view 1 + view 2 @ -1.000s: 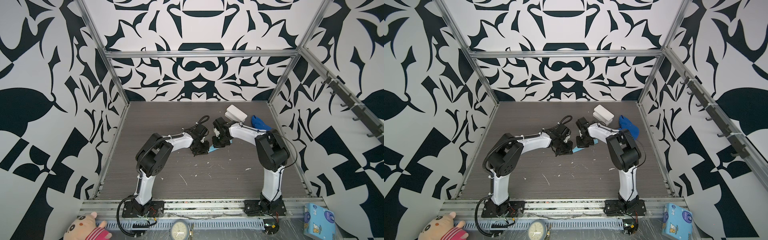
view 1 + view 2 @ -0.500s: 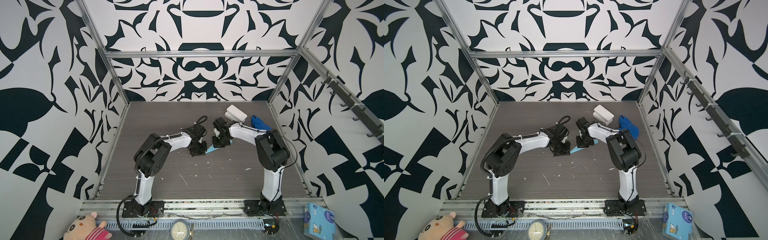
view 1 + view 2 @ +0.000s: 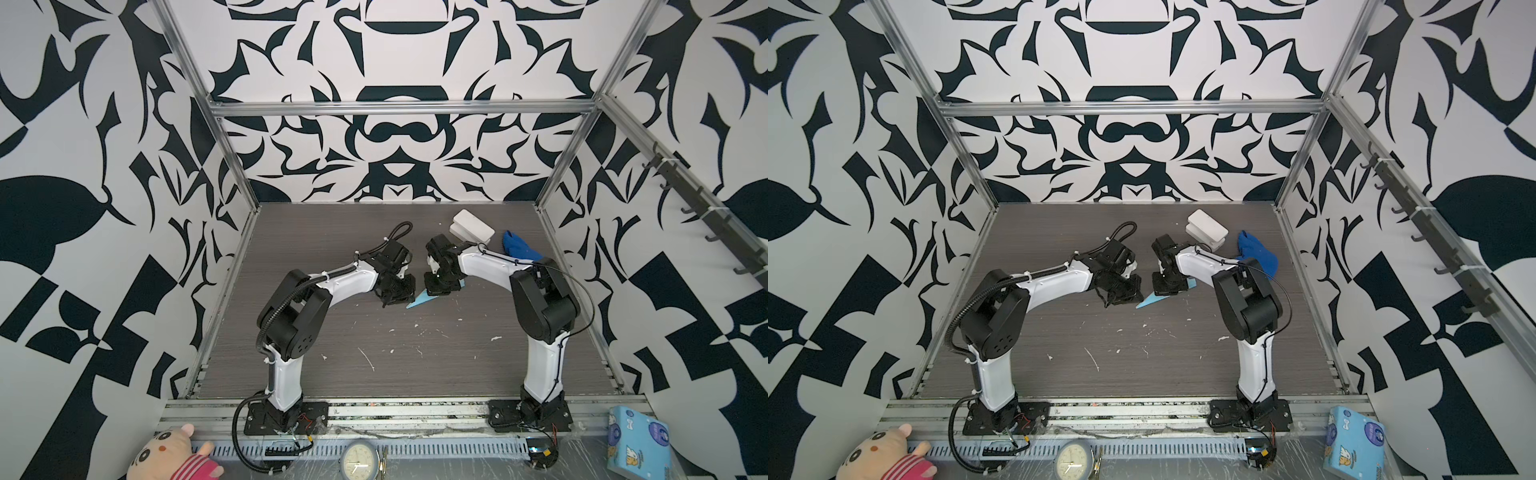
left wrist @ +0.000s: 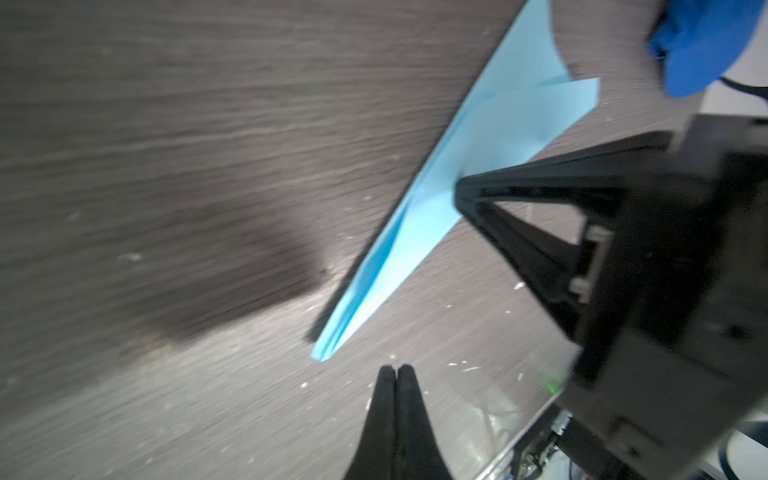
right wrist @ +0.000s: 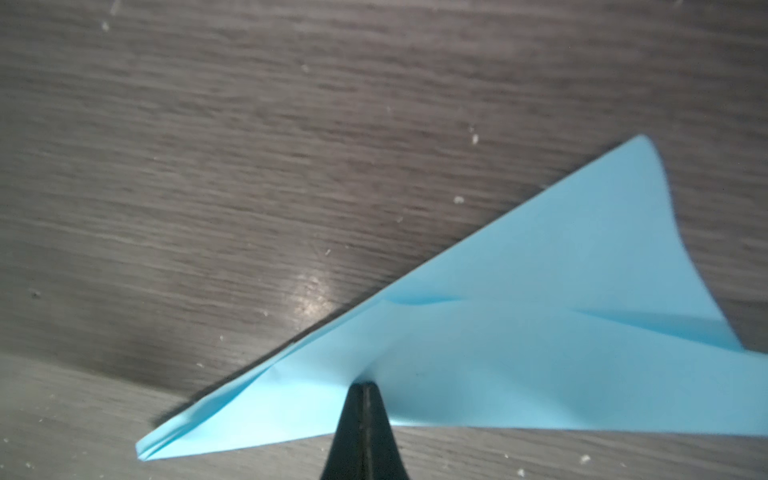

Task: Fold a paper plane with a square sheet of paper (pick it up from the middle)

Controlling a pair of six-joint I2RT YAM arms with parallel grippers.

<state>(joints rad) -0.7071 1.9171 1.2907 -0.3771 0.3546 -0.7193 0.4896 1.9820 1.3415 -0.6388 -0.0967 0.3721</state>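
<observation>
The dark wood-grain tabletop (image 3: 374, 332) (image 3: 1142, 332) filled the floor of the patterned enclosure. Both arms leaned in over it from the near rail, the left arm (image 3: 345, 282) and the right arm (image 3: 490, 266) bent toward each other so that their wrists met near the middle.

Off the tabletop at the near edge sat a light-blue printed box (image 3: 638, 444) on the right and a plush toy (image 3: 170, 457) on the left, with a small clock (image 3: 357, 459) between them. Toward the far right of the tabletop lay a white box (image 3: 471, 226) (image 3: 1206, 228) and, just beside it, a crumpled royal-blue cloth (image 3: 519, 247) (image 3: 1258, 253).

The paper plane (image 3: 419, 300) (image 3: 1150, 301) (image 4: 415, 224) (image 5: 540, 332) lay on the tabletop between the two wrists. It was a slim light-blue dart with its nose toward the near left, and one wing flap stood slightly raised at the tail.

The right claw (image 3: 438, 286) (image 5: 365, 384) was closed tight with its tips touching the plane's midsection, where creases ran out from them. Whether a fold was pinched between them could not be told. The left claw (image 3: 399, 297) (image 4: 397, 368) was also closed tight, empty, and just beside the plane's nose without touching it. Small white flecks (image 3: 368, 359) dotted the nearer tabletop.
</observation>
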